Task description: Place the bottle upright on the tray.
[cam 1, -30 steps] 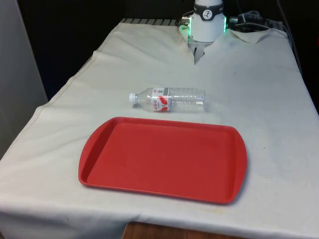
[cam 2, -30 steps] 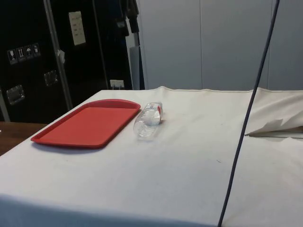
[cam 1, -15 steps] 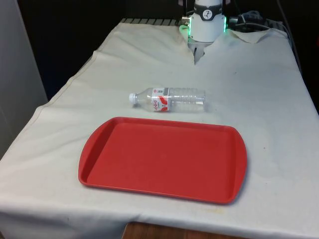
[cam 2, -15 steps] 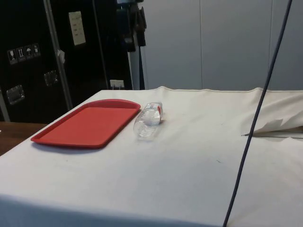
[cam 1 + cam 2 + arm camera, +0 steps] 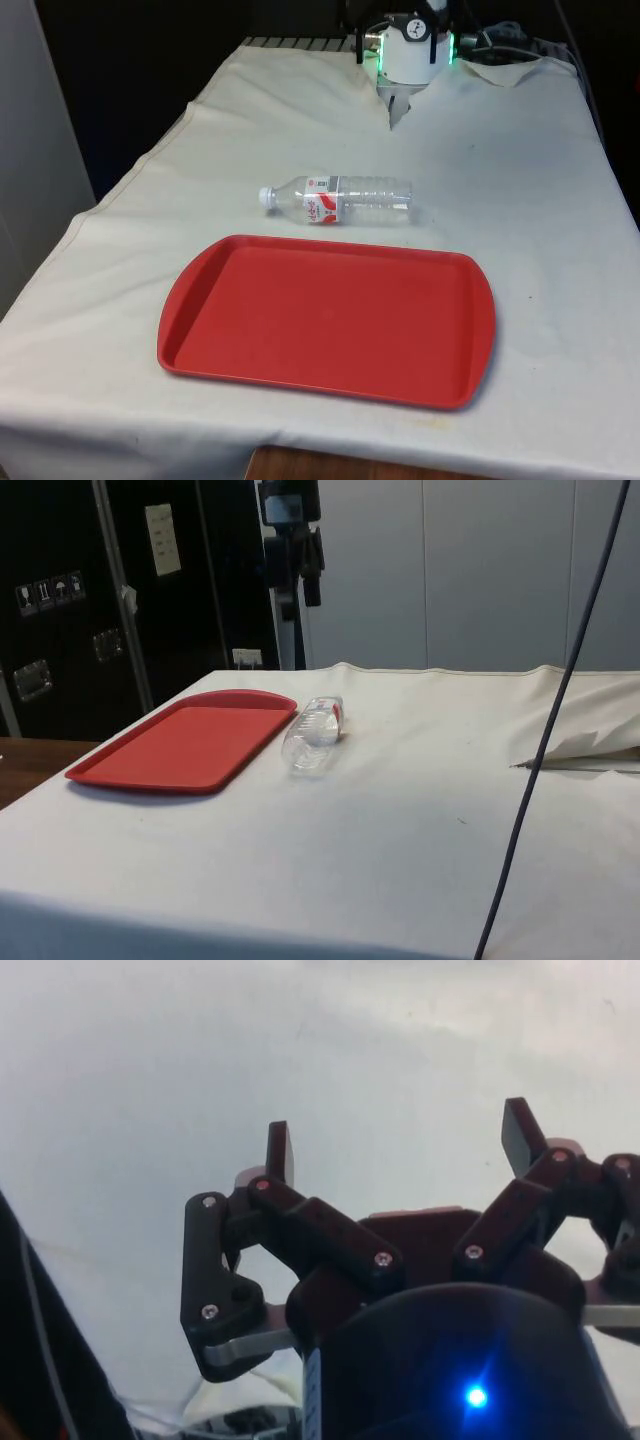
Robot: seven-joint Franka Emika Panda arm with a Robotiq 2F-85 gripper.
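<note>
1. Front view: a clear plastic water bottle with a white cap and red-and-white label lies on its side on the white cloth-covered table, cap toward the front view's left. It rests just beyond the far rim of the flat red plastic tray, apart from it.
2. Side view: the bottle lies just beside the tray, not on it. The black two-finger gripper hangs high above the table's far part, well apart from both.
3. Wrist view: the gripper is released, fingers spread wide with nothing between them, over bare white cloth.
</note>
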